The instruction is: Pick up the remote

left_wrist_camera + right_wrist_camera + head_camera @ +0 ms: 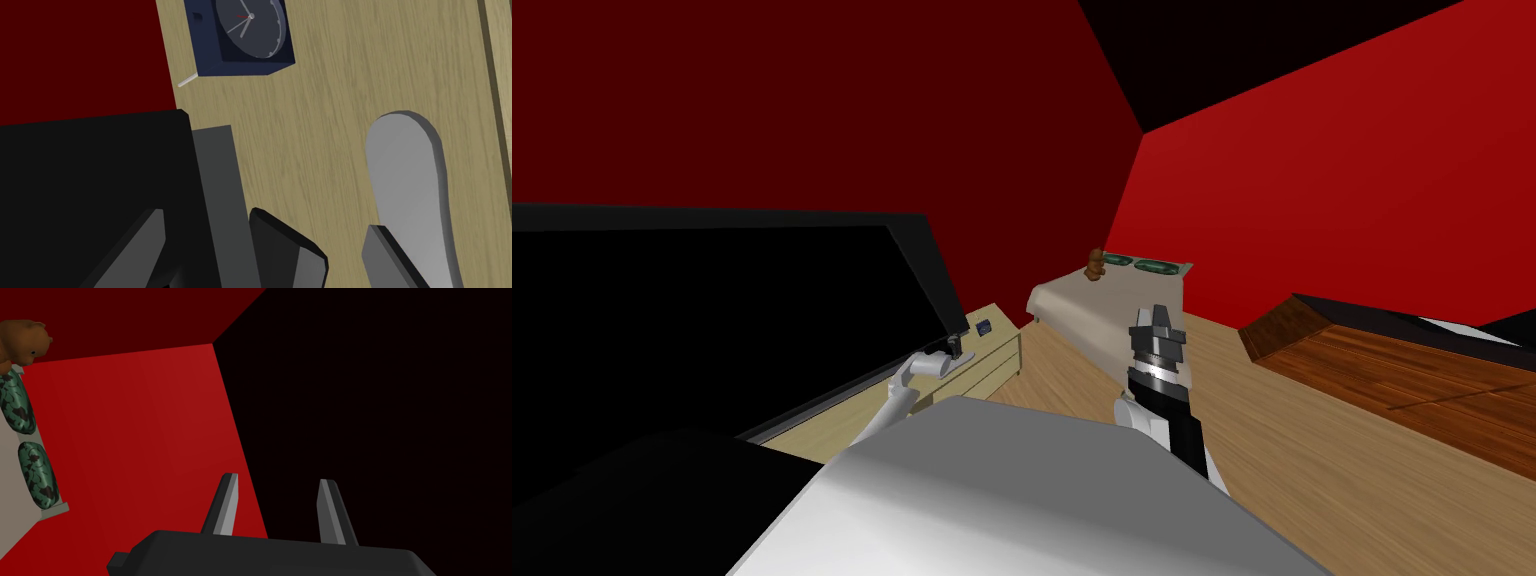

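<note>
Reaching over the wooden desk (325, 125), the left claw (264, 220) is open and holds nothing. The remote (407, 185), a pale grey rounded bar, lies flat near the desk's front edge. It is apart from the blue clock (240, 40) by the back edge. One finger (387, 255) covers the remote's end, so I think the claw must slide sideways to fit around it. The right claw (277, 480) waits open in the air.

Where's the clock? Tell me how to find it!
Find the big black television standing on the light wooden cabinet. Just past the television's corner sits a dark blue box clock with a round grey face and thin hands. Its neighbour, a flat light grey oval slab, is plain and has no dial.
</note>
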You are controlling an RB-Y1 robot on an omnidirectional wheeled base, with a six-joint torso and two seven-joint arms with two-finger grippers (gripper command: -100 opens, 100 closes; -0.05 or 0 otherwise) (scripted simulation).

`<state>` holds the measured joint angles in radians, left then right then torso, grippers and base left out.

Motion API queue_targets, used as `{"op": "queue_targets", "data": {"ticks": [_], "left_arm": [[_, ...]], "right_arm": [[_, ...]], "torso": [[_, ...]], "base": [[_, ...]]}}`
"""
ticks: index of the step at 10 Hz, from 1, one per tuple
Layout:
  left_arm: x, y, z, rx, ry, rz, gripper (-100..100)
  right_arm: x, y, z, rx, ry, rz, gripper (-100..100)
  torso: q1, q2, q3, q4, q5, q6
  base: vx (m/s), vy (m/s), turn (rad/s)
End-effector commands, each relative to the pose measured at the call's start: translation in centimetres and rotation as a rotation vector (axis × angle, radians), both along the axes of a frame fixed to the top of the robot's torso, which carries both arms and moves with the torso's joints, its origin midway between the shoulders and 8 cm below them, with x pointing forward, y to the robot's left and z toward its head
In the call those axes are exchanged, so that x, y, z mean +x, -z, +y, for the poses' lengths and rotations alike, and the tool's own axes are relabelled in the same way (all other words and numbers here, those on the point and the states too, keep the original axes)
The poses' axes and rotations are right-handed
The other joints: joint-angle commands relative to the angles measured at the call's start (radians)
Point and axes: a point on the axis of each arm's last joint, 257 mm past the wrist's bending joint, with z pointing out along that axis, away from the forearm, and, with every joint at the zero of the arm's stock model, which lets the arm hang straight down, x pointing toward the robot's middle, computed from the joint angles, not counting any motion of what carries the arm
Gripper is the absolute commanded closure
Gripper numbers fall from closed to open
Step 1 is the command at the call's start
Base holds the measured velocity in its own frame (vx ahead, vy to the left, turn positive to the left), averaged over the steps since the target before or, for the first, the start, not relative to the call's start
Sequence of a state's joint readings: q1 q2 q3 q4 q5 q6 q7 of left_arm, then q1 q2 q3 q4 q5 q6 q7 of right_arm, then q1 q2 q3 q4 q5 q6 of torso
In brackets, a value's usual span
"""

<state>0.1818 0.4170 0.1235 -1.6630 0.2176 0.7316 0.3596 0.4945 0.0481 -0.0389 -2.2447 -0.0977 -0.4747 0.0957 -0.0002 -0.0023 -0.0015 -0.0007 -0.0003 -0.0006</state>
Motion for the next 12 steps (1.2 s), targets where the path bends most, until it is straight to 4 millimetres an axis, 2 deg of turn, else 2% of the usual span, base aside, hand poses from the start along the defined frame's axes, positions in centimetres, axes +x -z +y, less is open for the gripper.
{"op": "queue_targets", "data": {"ticks": [1, 7, 12], "left_arm": [[-0.8, 1.3, 0.9, -0.024, -0.044, 0.052, -100], [-4.4, 5.3, 2.7, -0.108, -0.168, 0.231, -100], [-7.1, 7.6, 2.9, -0.173, -0.243, 0.351, -100]], "right_arm": [[0.0, 0.0, 0.0, 0.0, 0.0, 0.0, 0], [0.0, 0.0, 0.0, 0.0, 0.0, 0.0, 0], [0.0, 0.0, 0.0, 0.0, 0.0, 0.0, 0]], "torso": [[0.0, 0.0, 0.0, 0.0, 0.0, 0.0], [0.001, 0.0, 0.0, 0.0, 0.0, 0.0], [0.002, 0.0, 0.0, 0.0, 0.0, 0.0]], "base": [[0.06, -0.007, -0.001], [0.05, 0.005, 0.004], [0.051, 0.014, 0.009]]}}
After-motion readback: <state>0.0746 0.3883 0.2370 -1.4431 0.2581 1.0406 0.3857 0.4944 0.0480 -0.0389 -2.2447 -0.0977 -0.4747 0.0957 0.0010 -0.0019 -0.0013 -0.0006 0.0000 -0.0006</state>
